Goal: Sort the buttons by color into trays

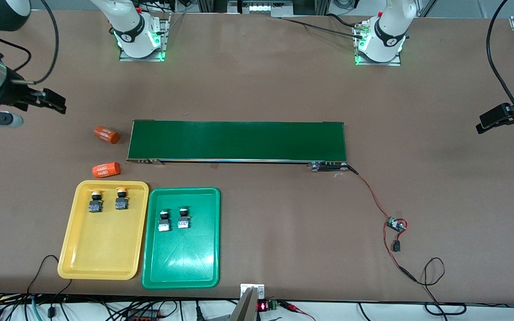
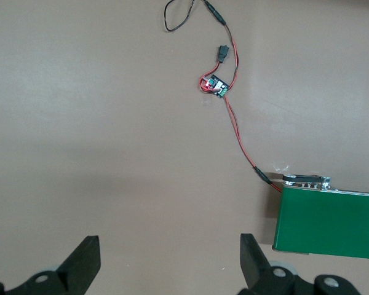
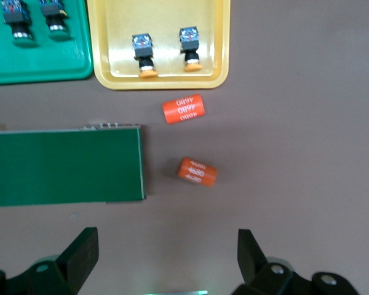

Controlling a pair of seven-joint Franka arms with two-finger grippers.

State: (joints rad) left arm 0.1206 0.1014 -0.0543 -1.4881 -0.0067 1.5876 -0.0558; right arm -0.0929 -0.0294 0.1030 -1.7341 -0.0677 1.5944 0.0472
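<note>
Buttons already sorted: two yellow buttons point(image 1: 107, 200) side by side in yellow tray point(image 1: 101, 263), at its end toward the belt; two green buttons point(image 1: 173, 219) likewise in green tray point(image 1: 181, 272). Trays flush beside each other on worktop point(image 1: 283, 232), nearer the front camera than belt point(image 1: 237, 140), toward the right arm's end. Nothing left loose except two orange cylinders point(image 1: 106, 151) on the worktop between yellow tray and belt end, apart from both.

Judged light and rigid: small hard plastic, blocky black body under a round cap. Cap smooth and domed, likely to slip or roll out of a pinch. Better taken across the flat sides of the body, fingers squared to it, low enough to clear the cap. Probably top-heavy on the cap, so prone to tip if nudged. Not fragile, though rear terminals best left untouched. Neighbours close in each pair; little room for a finger between them.

Right gripper point(image 1: 56, 103) up over bare worktop near the cylinders, fingers point(image 3: 80, 255) wide apart, holding nothing. Left gripper point(image 1: 491, 121) over bare worktop past the belt's wired end, fingers point(image 2: 86, 261) also spread, empty. Left arm waiting, right arm moving away from the belt.
</note>
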